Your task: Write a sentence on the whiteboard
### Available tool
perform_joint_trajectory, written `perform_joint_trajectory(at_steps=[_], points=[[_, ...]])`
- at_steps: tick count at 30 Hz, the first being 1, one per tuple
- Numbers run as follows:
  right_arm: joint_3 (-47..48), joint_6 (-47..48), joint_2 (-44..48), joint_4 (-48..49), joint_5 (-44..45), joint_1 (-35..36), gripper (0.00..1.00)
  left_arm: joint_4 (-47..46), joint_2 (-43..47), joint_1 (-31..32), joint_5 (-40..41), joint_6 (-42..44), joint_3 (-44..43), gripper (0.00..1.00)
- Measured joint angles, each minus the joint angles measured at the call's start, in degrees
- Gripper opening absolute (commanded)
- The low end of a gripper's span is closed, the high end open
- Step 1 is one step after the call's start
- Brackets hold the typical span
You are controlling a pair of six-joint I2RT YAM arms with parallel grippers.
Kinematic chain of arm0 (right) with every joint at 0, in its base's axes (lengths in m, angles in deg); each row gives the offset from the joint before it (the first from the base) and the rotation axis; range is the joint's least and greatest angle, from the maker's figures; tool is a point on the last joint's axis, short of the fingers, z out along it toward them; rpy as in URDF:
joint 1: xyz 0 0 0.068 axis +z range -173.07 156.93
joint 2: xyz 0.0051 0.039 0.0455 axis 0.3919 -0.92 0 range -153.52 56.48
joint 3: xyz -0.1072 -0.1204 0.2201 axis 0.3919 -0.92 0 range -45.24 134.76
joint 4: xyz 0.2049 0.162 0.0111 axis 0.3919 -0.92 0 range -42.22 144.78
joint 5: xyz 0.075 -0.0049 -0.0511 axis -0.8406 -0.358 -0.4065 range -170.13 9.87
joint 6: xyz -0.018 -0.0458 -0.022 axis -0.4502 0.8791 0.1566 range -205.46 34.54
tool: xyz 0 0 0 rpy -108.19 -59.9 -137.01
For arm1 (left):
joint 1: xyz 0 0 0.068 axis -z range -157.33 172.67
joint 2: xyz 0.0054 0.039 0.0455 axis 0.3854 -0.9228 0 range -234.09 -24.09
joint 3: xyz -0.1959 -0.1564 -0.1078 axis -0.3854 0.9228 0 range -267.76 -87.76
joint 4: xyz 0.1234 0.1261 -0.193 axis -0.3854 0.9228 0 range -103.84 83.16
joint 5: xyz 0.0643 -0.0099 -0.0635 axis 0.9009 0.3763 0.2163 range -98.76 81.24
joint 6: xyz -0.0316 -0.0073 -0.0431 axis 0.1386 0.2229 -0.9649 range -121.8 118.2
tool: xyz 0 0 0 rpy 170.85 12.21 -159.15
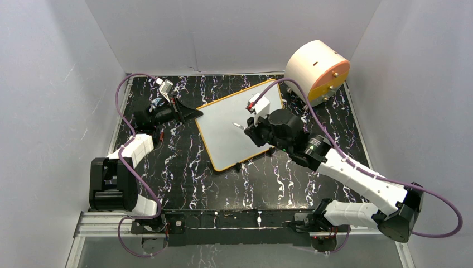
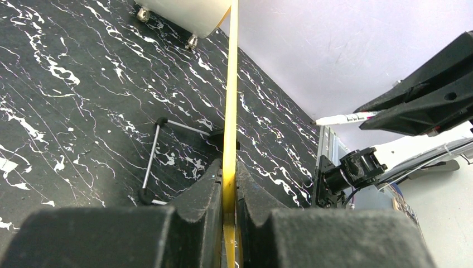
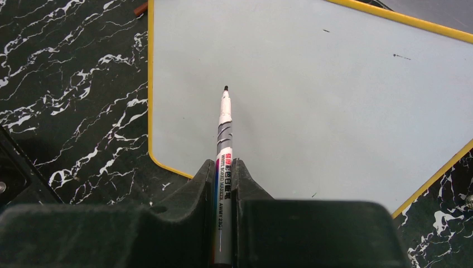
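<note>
Top view: the whiteboard (image 1: 228,137) was held up over the black marbled table (image 1: 184,167), a little toward 12 o'clock of the table's middle. It was turned so that its long axis ran from 8 o'clock to 2 o'clock. Its orange-yellow frame (image 1: 207,146) was visible along the 8 o'clock short side and the 11 o'clock long side.

The left gripper (image 1: 196,114) reached in from 9 o'clock. Its jaws were clamped on the frame at the board's 9 o'clock corner. In the left wrist view the frame passed edge-on between the two fingers.

The right gripper (image 3: 224,166) hung over the board's middle, its jaws closed on a white whiteboard marker (image 3: 225,125). In the top view the marker's long axis pointed toward 10 o'clock. In the right wrist view it pointed to 12 o'clock, with the dark tip over the white surface near the board's 9 o'clock edge. In the left wrist view the tip stood off from the edge-on board.

A round peach-and-orange drum (image 1: 312,64) sat at 2 o'clock, just beyond the board's far corner.
</note>
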Motion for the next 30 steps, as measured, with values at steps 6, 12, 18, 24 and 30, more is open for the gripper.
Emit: perform_joint_trajectory(at_steps=[6, 12, 18, 24, 30], points=[[3.4, 0.2, -4.5, -0.6, 7.4, 5.5, 0.00, 0.0, 0.0, 0.0, 0.5, 0.0, 0.1, 0.00], [7.3, 1.3, -8.4, -1.3, 13.5, 9.9, 0.00, 0.0, 0.1, 0.2, 1.0, 0.0, 0.2, 0.00], [9.3, 2.8, -10.8, -1.6, 17.6, 12.2, 0.00, 0.0, 0.4, 0.4, 1.4, 0.1, 0.3, 0.00], [9.4, 3.2, -12.3, -1.6, 19.6, 12.6, 0.00, 0.0, 0.4, 0.4, 1.5, 0.1, 0.3, 0.00], [10.4, 3.2, -13.5, -1.6, 20.0, 13.0, 0.00, 0.0, 0.4, 0.4, 1.5, 0.1, 0.3, 0.00]])
